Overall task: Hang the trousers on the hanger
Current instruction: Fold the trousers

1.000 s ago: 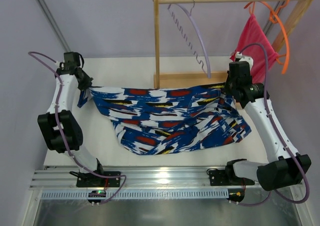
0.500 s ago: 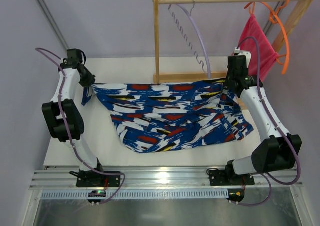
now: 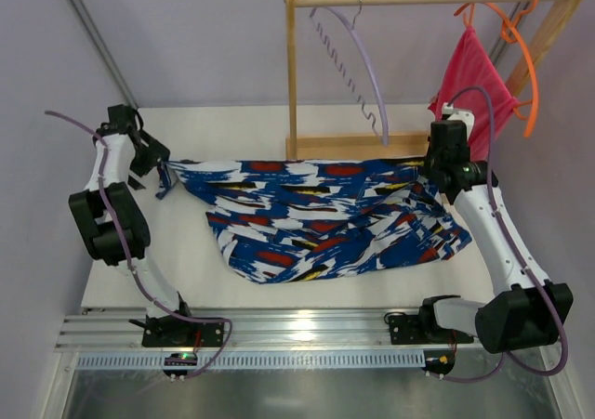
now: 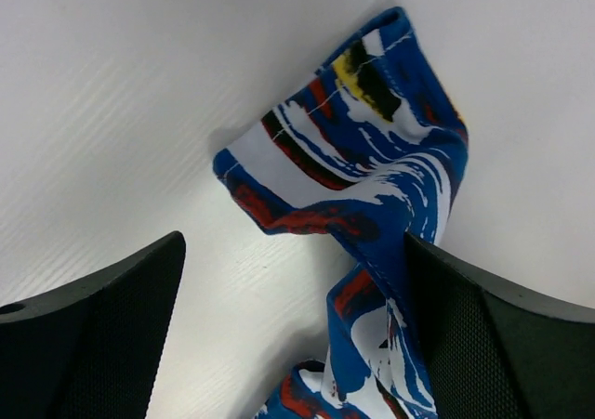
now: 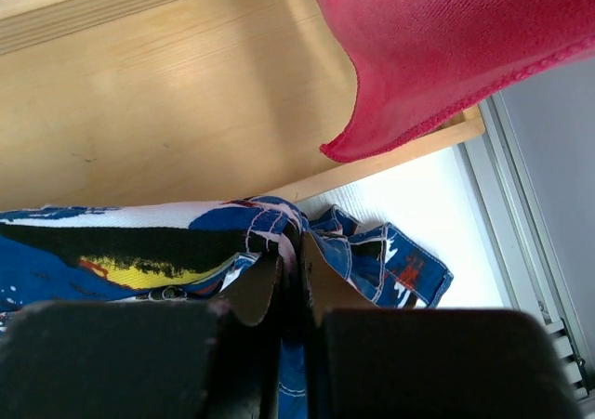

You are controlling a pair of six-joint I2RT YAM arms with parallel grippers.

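The blue patterned trousers lie spread across the table between the two arms. Their left corner rests crumpled on the white surface between the wide-apart fingers of my open left gripper, close to the right finger. In the top view the left gripper sits at the cloth's left end. My right gripper is shut on the trousers' right edge, near the rack base; from above it sits at the cloth's right end. The lavender hanger hangs by its hook from the wooden rail.
A wooden rack stands at the back, with its base board just behind the trousers. An orange hanger with a pink-red cloth hangs at the rail's right end, right above my right wrist.
My left gripper has opened and let go of the trousers' left corner, which now lies on the table. The left arm drew back slightly to the left. The right gripper kept its hold.
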